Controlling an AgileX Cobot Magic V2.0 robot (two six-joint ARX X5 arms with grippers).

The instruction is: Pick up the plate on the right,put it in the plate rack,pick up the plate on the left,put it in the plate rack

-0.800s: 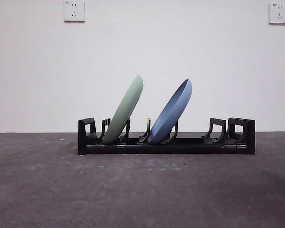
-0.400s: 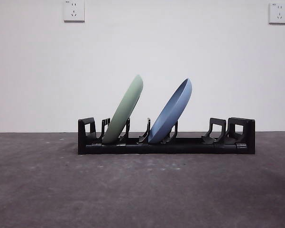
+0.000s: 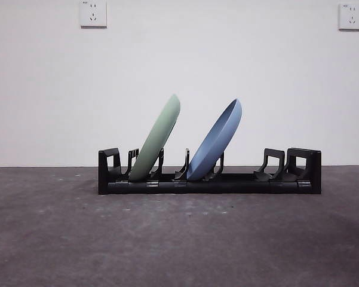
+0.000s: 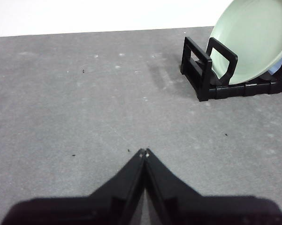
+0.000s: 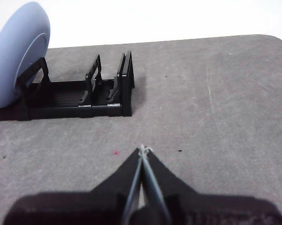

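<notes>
The long black plate rack point(image 3: 245, 182) stands across the middle of the table. A pale green plate point(image 3: 157, 139) leans in its left slots and a blue plate point(image 3: 216, 142) leans in the slots just right of it. My left gripper point(image 4: 144, 152) is shut and empty over bare table, apart from the rack's left end point(image 4: 199, 70) and the green plate point(image 4: 253, 42). My right gripper point(image 5: 144, 150) is shut too, holding nothing, short of the rack's right end point(image 5: 124, 89), with the blue plate point(image 5: 16, 51) farther along. Neither arm shows in the front view.
Grey table surface point(image 3: 179, 239) stretches in front of the rack. The rack's right-hand slots point(image 3: 275, 164) hold nothing. A white wall with two sockets point(image 3: 93, 13) stands behind.
</notes>
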